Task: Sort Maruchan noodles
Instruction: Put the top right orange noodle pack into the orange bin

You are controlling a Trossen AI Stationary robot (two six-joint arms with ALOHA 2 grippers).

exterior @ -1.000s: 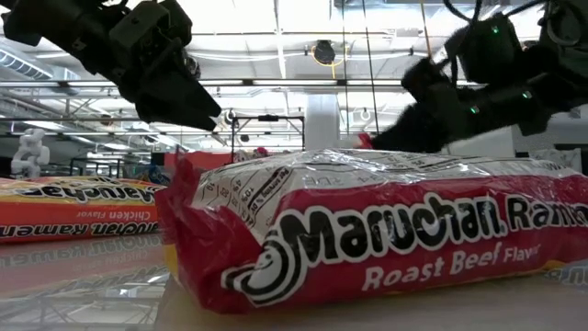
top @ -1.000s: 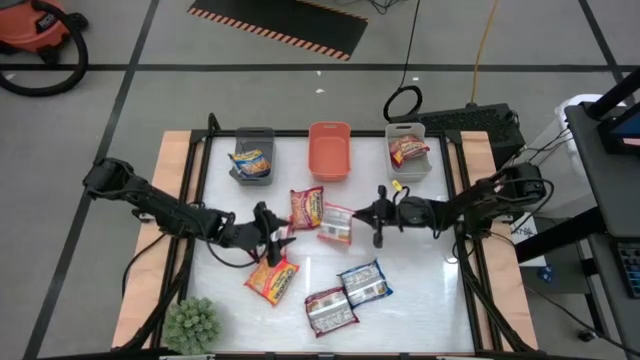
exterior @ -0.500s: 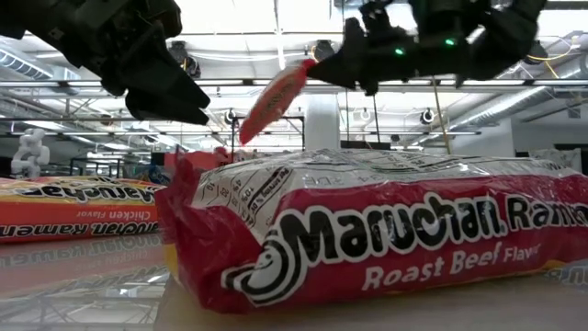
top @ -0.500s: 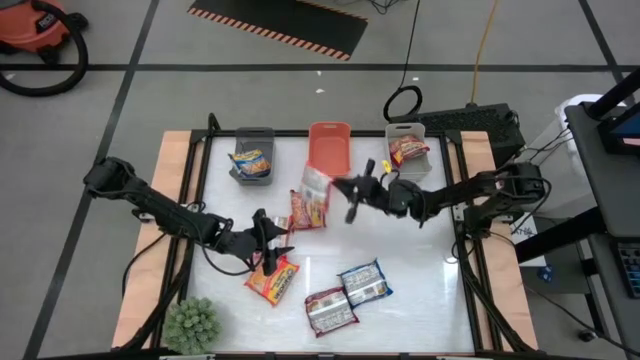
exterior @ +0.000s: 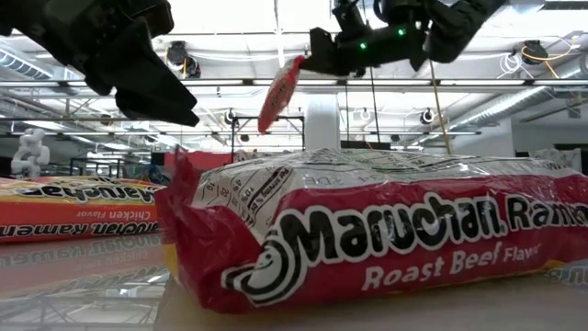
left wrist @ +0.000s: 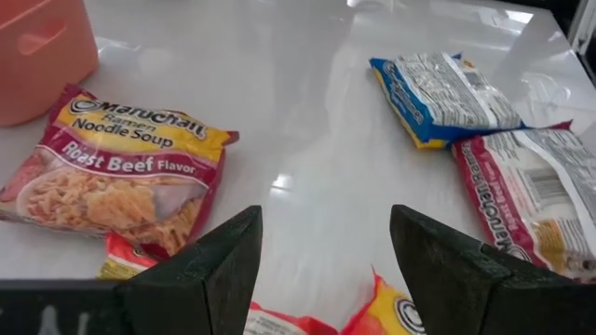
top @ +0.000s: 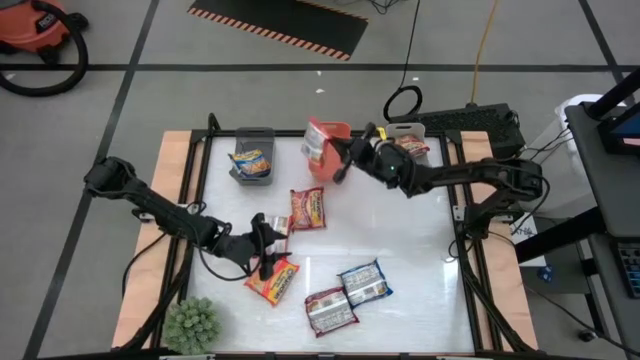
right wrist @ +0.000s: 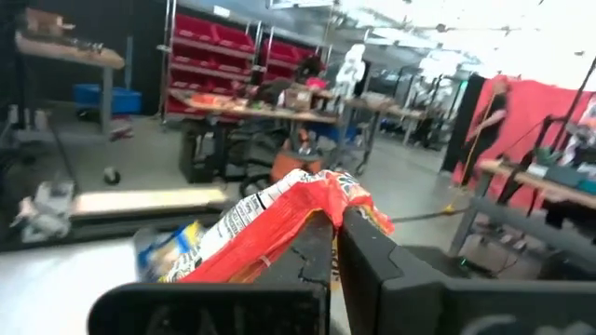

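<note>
My right gripper (top: 336,158) is raised over the orange bin (top: 338,128) at the far edge, shut on a red-and-silver Maruchan packet (top: 318,140). My left gripper (top: 266,247) hovers open at the near left, just above an orange-yellow packet (top: 272,281) lying flat on the white table; its fingers stand apart with nothing between them (left wrist: 326,251). A red Roast Beef packet (top: 308,208), a blue packet (top: 363,283) and a red-silver packet (top: 330,310) also lie flat. One packet lies in each grey bin. My right gripper pinches one crinkled end of the packet (right wrist: 321,200) between its two fingers. The fingers come nearly level from the table's right side. The packet is lifted clear and slants down away from the fingertips (exterior: 280,92), above the orange bin.
A grey bin (top: 254,155) stands at the far left and another (top: 408,140) at the far right, flanking the orange one. A green plant (top: 190,325) sits at the near left corner. Bare white table lies between the packets and the right edge.
My right gripper has lifted the red-silver packet off the table's middle and carried it up and toward the far edge, over the orange bin, tipping from pointing down to about level. The packet now hangs clear. My left gripper has drifted slightly toward the near left.
</note>
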